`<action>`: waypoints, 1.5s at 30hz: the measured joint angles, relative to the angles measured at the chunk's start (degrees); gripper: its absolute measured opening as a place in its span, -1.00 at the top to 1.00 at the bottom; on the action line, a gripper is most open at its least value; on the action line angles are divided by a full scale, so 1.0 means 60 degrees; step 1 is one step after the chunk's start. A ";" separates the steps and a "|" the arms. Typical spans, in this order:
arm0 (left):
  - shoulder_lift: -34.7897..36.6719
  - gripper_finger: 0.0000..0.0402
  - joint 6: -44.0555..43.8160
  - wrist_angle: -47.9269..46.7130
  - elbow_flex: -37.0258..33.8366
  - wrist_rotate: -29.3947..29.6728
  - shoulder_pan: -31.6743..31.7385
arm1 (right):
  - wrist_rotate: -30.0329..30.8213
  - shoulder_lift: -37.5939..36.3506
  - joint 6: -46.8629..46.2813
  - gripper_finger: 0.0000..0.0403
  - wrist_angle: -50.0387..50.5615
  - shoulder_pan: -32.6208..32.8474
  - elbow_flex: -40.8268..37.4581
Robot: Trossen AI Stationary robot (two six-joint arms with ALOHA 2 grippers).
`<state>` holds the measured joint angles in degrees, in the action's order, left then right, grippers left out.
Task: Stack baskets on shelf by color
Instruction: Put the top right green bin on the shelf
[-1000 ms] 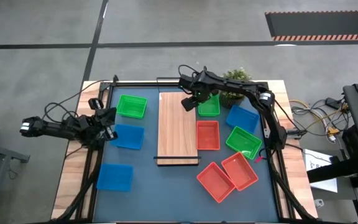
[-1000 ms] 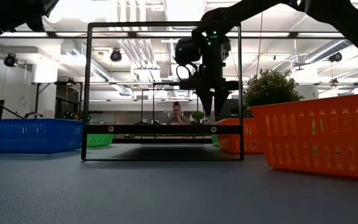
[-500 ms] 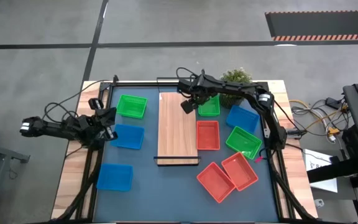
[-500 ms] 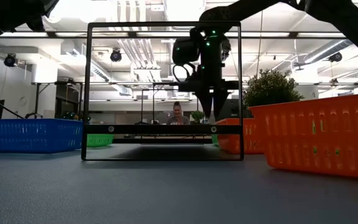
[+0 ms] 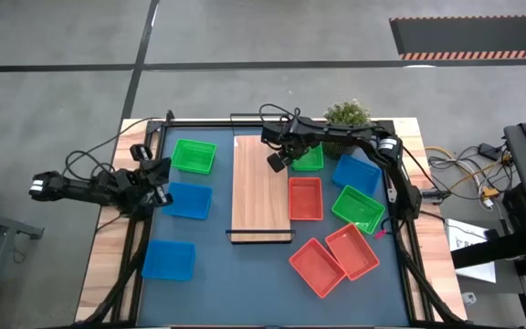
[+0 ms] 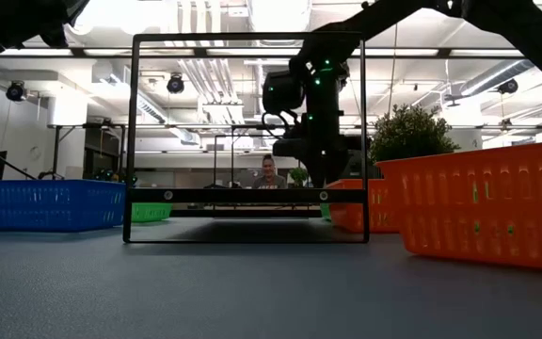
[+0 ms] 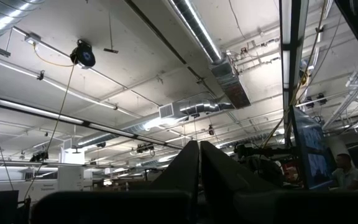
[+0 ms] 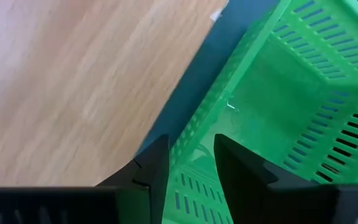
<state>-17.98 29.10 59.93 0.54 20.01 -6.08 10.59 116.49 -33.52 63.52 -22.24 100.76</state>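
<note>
The light-wood shelf (image 5: 261, 187) lies in the middle of the table. To its left sit a green basket (image 5: 193, 155) and two blue baskets (image 5: 185, 199) (image 5: 169, 260). To its right are green, blue and red-orange baskets. My right gripper (image 5: 286, 153) is open and low over the far green basket (image 5: 309, 157), next to the shelf's far end. In the right wrist view its fingers stand on either side of that basket's shelf-side wall (image 8: 194, 146). My left gripper (image 5: 158, 183) rests shut at the table's left edge, pointing up at the ceiling (image 7: 197, 165). My right gripper comes from above, pointing down, with one finger (image 8: 241, 165) inside the green basket and the other finger (image 8: 151, 171) outside, by the shelf. The shelf-side wall (image 8: 191, 155) runs between them. I cannot tell whether either finger touches it. The basket sits on the table.
Right of the shelf lie a blue basket (image 5: 354, 174), a red-orange one (image 5: 305, 198), a green one (image 5: 359, 208) and two red-orange ones (image 5: 351, 250) (image 5: 316, 267) at the near right. A potted plant (image 5: 345, 114) stands at the far edge. A person shows in the room beyond.
My right gripper has come down from above the shelf's far right corner onto the green basket's shelf-side wall, and has shifted slightly toward the near edge. No basket has moved.
</note>
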 joint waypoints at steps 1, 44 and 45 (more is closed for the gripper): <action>0.0000 1.00 0.0000 0.0000 0.0000 0.0000 0.0002 | 0.0000 0.0000 -0.0002 0.43 -0.0011 0.0000 -0.0001; -0.0004 1.00 -0.0022 -0.0002 0.0000 0.0000 0.0002 | -0.0912 -0.2759 0.2370 0.95 0.0737 0.1306 -0.0001; -0.0006 1.00 -0.0024 0.0002 0.0000 0.0002 0.0002 | -0.0754 -0.2761 0.2717 0.95 0.0657 0.1493 -0.0001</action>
<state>-18.01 28.96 59.94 0.54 20.02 -6.07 6.07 99.92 -17.22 67.46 -13.28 100.75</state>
